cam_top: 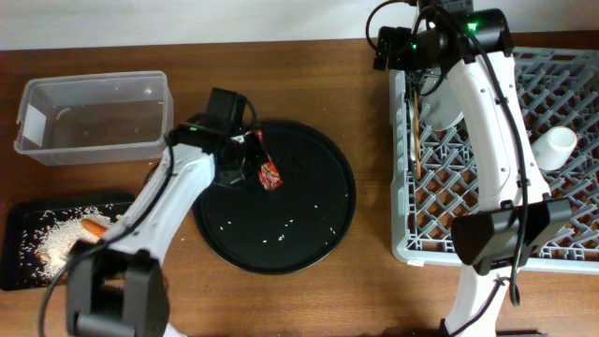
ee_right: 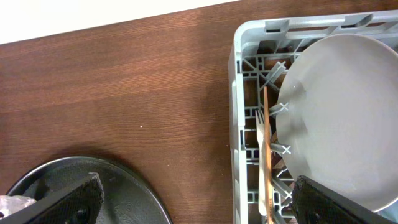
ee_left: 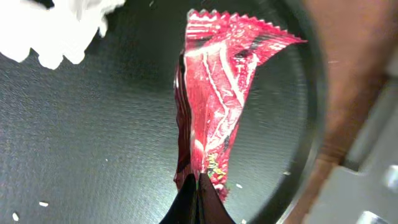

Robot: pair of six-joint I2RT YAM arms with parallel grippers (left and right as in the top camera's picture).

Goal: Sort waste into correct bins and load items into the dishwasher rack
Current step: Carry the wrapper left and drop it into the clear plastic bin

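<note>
**Overhead.** A brown wooden table (cam_top: 309, 65) is carrying every item but the wrapper.
- Round black tray (cam_top: 309, 234), centre: it is holding scattered rice grains (cam_top: 281, 229), and the red shiny wrapper (cam_top: 270, 174) is hanging over the tray's upper left part.
- Left gripper (cam_top: 251, 154): it is reaching in over the tray's left rim, and the wrapper is projecting from its tip.
- Clear box (cam_top: 94, 84), upper left: it is standing apart from the tray.
- Shallow black tray (cam_top: 19, 257), lower left: it is holding a heap of white rice (cam_top: 58, 241) with an orange carrot (cam_top: 94, 226) against it.
- Dishwasher rack (cam_top: 440, 225), right: a white cup (cam_top: 559, 142) is lying in it, and chopsticks (cam_top: 412, 126) are lying along its left side.
- Right arm (cam_top: 496, 140): it is stretching across the rack toward the upper left corner. Its gripper is in view from here.

**Left wrist.**
- The wrapper (ee_left: 217, 93) is showing as crinkled red foil with pale print and a zigzag-cut far end.
- The wrapper is hanging over the dark tray floor (ee_left: 93, 137).
- The jaws are pressing fully together, pinching the wrapper's near end between the fingertips (ee_left: 198, 202).
- A white shape (ee_left: 62, 31) is showing at upper left, apart from the wrapper.

**Right wrist.**
- The right gripper (ee_right: 199, 190) is hovering above bare table, between the round tray and the rack's corner.
- Its fingers (ee_right: 68, 202) are standing wide apart, holding and touching nothing.
- In the rack, a round white plate (ee_right: 342, 118) is leaning among the pegs.
- A white fork (ee_right: 259, 134) and the chopsticks (ee_right: 267, 162) are lying side by side just left of the plate.
</note>
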